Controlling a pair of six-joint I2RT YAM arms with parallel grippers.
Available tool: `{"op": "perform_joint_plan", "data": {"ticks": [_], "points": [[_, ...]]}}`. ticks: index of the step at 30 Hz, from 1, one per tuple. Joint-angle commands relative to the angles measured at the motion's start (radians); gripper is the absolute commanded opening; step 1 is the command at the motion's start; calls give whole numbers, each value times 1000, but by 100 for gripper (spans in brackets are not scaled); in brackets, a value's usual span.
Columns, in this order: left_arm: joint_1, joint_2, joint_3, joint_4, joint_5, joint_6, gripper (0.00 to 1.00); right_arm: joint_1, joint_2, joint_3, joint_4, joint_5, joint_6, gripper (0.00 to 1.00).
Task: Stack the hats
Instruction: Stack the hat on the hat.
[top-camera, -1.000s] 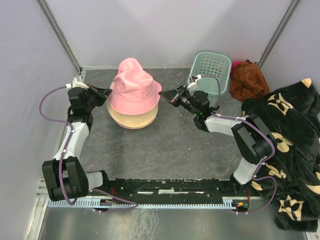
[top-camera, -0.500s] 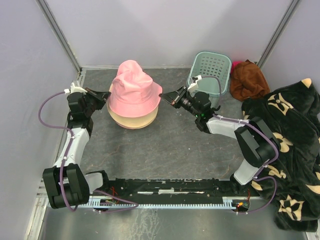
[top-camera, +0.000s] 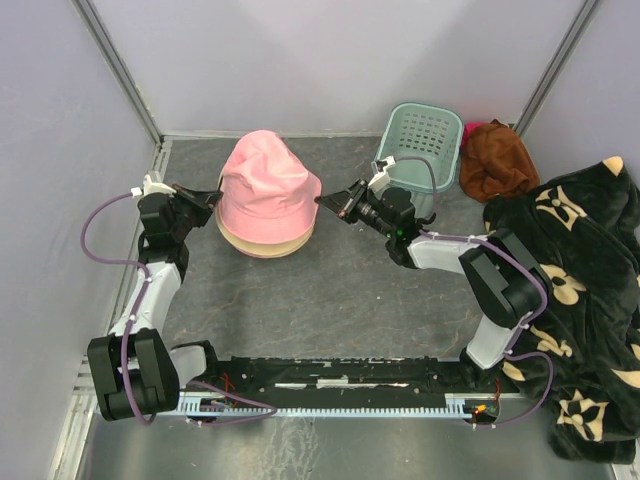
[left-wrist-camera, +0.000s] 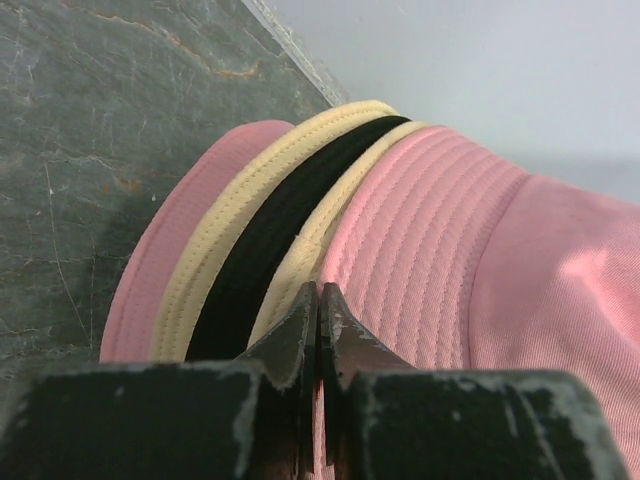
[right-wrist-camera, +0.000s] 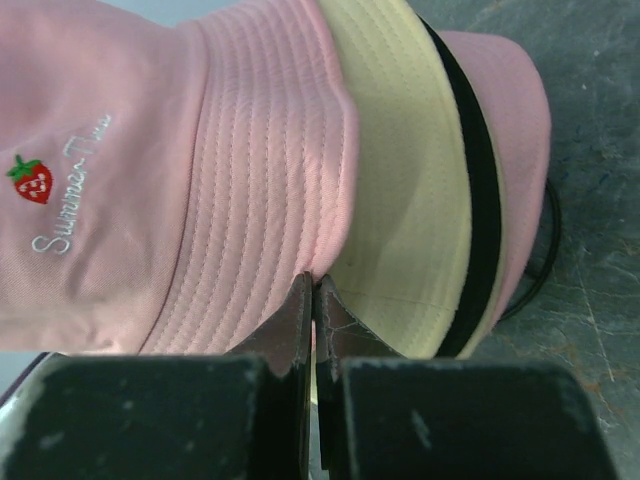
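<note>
A stack of hats stands at the back left of the table. The top pink hat (top-camera: 266, 180) sits over a beige hat (top-camera: 262, 243). My left gripper (top-camera: 213, 193) is shut on the pink hat's left brim. My right gripper (top-camera: 321, 200) is shut on its right brim. In the left wrist view the gripper (left-wrist-camera: 319, 290) pinches the pink brim (left-wrist-camera: 430, 240); beside it lie a beige brim (left-wrist-camera: 225, 235), a dark band and a lower pink brim (left-wrist-camera: 150, 290). The right wrist view shows the gripper (right-wrist-camera: 313, 280) at the brim of the pink hat (right-wrist-camera: 240, 180), which bears a strawberry logo, over the beige brim (right-wrist-camera: 400, 200) and a lower pink brim (right-wrist-camera: 515, 110).
A teal basket (top-camera: 425, 140) stands at the back right. Beside it lies a rust-brown cloth (top-camera: 495, 160). A black floral blanket (top-camera: 585, 300) covers the right side. Walls close the back and left. A black cord (right-wrist-camera: 545, 250) lies under the stack's edge.
The top pink hat has come down from a raised tilt and now sits lower over the beige hat. Both grippers moved slightly down and stayed at its brim.
</note>
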Motion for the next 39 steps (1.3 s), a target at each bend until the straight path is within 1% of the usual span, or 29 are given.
{"op": "perform_joint_plan", "data": {"ticks": [1, 10, 21, 32, 39], "points": [[5, 0, -21, 0, -44, 12, 3, 15, 53, 9, -12, -17, -49, 1], [8, 13, -39, -38, -99, 49, 3, 19, 125, 32, -35, -9, -73, 1], [17, 39, -75, -68, -165, 70, 3, 29, 152, 45, -84, 15, -118, 1], [24, 100, -117, -35, -224, 24, 3, 29, 180, 82, -177, 35, -154, 1], [24, 135, -138, -11, -246, 24, 3, 29, 191, 99, -259, 63, -192, 1]]}}
